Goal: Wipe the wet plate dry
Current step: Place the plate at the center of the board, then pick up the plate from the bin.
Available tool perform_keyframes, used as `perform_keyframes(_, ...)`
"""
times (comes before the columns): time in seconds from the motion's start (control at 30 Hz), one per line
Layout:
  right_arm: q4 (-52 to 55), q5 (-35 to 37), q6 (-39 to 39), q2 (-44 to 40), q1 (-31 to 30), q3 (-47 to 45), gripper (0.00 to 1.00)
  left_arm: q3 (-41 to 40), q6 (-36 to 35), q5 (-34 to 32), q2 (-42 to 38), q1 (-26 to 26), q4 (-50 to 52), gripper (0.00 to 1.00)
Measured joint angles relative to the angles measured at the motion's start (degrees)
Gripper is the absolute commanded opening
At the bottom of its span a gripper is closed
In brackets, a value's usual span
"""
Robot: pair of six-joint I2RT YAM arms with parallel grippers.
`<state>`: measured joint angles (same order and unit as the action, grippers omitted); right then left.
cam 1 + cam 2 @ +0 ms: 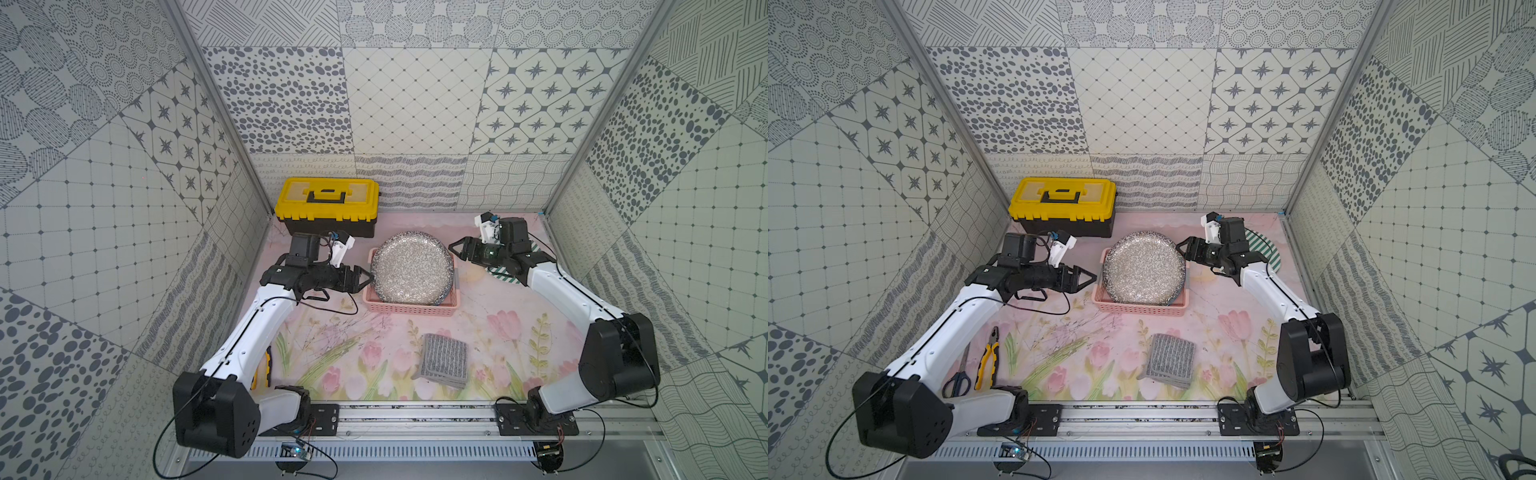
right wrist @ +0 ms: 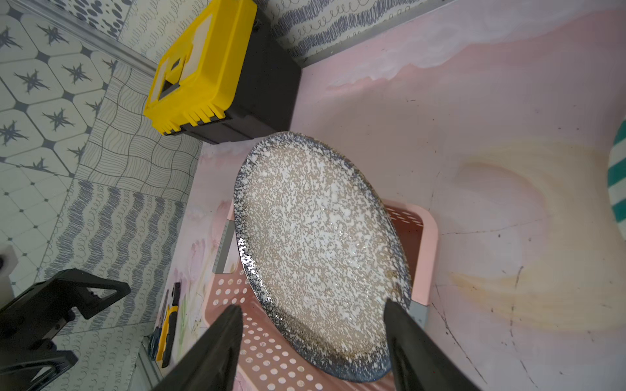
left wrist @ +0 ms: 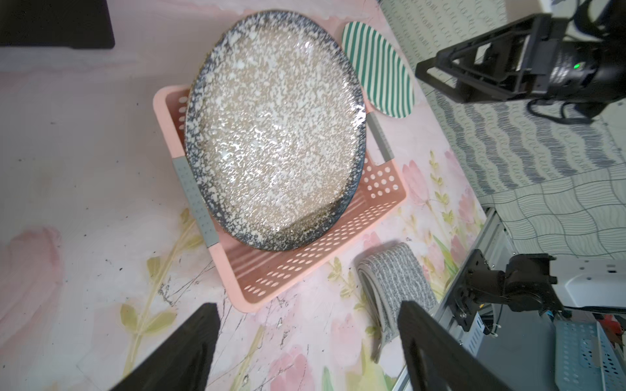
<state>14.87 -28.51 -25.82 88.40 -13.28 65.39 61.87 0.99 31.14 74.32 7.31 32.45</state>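
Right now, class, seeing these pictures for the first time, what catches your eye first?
The big speckled plate, leaning tilted in the pink basket mid-table, draws the eye first. A yellow toolbox stands at the back left, and a folded grey cloth lies nearer the front.

speckled plate (image 1: 410,268): one is showing
striped plate (image 3: 377,69): one is showing
basket (image 1: 409,311): one
cloth (image 1: 444,359): one is lying
toolbox (image 1: 361,195): one
pliers (image 1: 988,357): one
scissors (image 1: 962,370): one

Yellow toolbox (image 1: 327,199) back left; striped disc (image 3: 377,69) back right; pliers (image 1: 987,361), scissors (image 1: 958,376) front left.
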Motion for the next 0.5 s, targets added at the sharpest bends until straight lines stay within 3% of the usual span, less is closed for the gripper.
perform_keyframes(0.3, 6.5, 3.4, 8.0, 10.5, -3.9, 11.1, 0.64, 0.2, -2.3, -9.3, 13.0, 3.9, -0.2, 0.78)
perform_keyframes(0.5, 8.2, 5.5, 11.4, 12.3, -4.9, 13.4, 0.64, 1.3, -2.1, -13.7, 20.4, 6.1, -1.7, 0.62)
